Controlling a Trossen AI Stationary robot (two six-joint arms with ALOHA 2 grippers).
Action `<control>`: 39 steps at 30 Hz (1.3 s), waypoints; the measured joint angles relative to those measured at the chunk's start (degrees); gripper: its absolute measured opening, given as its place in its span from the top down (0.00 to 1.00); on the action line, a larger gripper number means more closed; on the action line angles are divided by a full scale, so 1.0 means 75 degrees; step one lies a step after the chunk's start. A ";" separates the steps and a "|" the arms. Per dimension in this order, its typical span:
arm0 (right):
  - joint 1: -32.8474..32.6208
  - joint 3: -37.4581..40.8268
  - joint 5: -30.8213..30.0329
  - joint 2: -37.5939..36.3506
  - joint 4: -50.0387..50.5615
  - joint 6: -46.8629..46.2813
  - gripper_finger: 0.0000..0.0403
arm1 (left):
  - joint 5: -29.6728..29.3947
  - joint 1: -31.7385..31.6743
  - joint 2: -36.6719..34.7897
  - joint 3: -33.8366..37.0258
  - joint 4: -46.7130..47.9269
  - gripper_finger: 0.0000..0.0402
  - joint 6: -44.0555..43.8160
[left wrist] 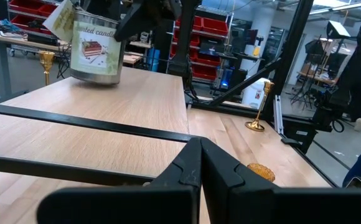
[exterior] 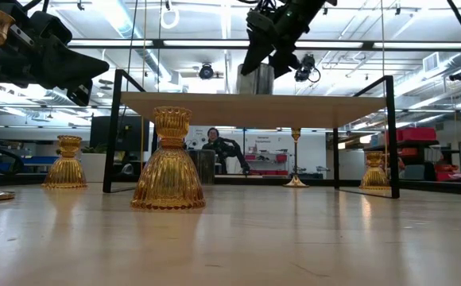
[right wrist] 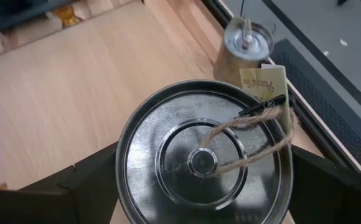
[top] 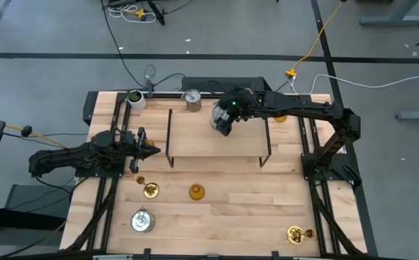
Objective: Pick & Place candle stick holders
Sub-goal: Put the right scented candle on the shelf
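Gripping a silver tin candle holder [right wrist: 204, 157] by its sides, the right gripper [top: 222, 119] is hanging just over the wooden rack's [top: 195, 141] top, fingers spread about the can's width and clamped on it. Just beyond those jaws another tin [top: 192, 100] is sitting on the table. Off to the side, the left gripper [top: 146, 150] is idling with fingers pinched together, and an amber holder [exterior: 168, 160] is standing below it.
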State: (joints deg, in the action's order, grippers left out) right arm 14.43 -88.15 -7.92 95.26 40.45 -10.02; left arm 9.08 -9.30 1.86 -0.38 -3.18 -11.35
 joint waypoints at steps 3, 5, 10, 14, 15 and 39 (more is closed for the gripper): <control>-0.0002 0.0113 0.0000 0.0000 -0.0009 0.0000 0.09 | 0.0000 0.0000 -0.0002 -0.0001 0.0000 0.98 0.0003; -0.0002 0.0158 0.0002 0.0000 -0.0092 -0.0002 0.09 | 0.0000 0.0000 -0.0002 0.0000 0.0000 0.98 0.0000; -0.0002 0.0159 -0.0003 0.0000 -0.0099 0.0000 0.09 | 0.0000 0.0000 -0.0001 -0.0002 0.0000 0.98 0.0003; -0.0002 0.0165 -0.0003 0.0000 -0.0128 0.0005 0.09 | 0.0000 0.0000 -0.0002 -0.0001 0.0000 0.98 0.0003; -0.0002 0.0165 -0.0003 0.0000 -0.0146 0.0034 0.08 | -0.0002 0.0000 -0.0002 0.0000 0.0000 0.98 0.0002; 0.0001 0.0168 -0.0024 -0.0048 -0.0546 0.0346 0.01 | 0.0000 0.0000 0.0000 -0.0002 0.0000 0.98 0.0000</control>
State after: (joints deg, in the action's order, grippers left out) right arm 14.44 -86.89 -8.10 94.90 36.36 -7.43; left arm 9.08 -9.30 1.86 -0.39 -3.18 -11.35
